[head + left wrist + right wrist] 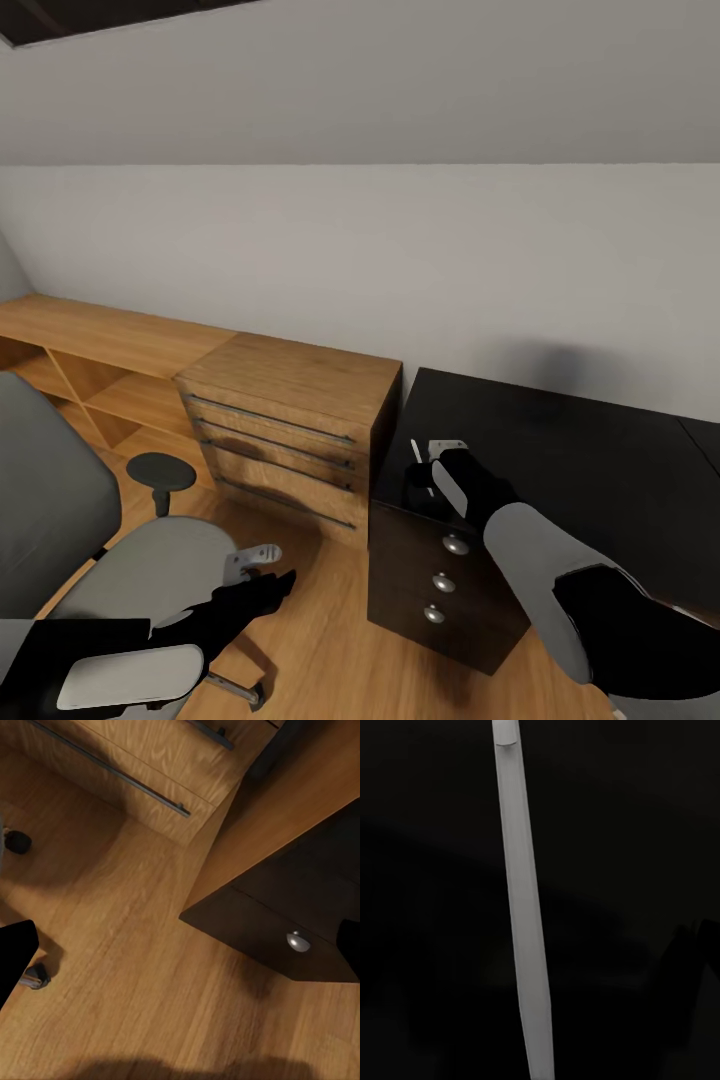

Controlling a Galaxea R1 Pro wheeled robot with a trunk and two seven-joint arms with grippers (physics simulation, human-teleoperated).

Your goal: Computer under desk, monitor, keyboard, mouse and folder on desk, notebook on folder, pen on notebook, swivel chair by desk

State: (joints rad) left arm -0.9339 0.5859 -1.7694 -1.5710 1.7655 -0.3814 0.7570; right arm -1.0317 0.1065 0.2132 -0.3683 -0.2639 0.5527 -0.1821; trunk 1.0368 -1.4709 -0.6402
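The pen lies on the black bench near its left front corner. The right tool hovers just over it; I cannot tell if it is apart or together. The left tool hangs low by the swivel chair, and I cannot tell its state either.

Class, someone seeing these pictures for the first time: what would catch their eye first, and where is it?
The black desk at the right, with the right claw over its near corner beside a thin whitish pen. The right wrist view shows that pen long and pale against the dark top. At the lower left sits the grey swivel chair.
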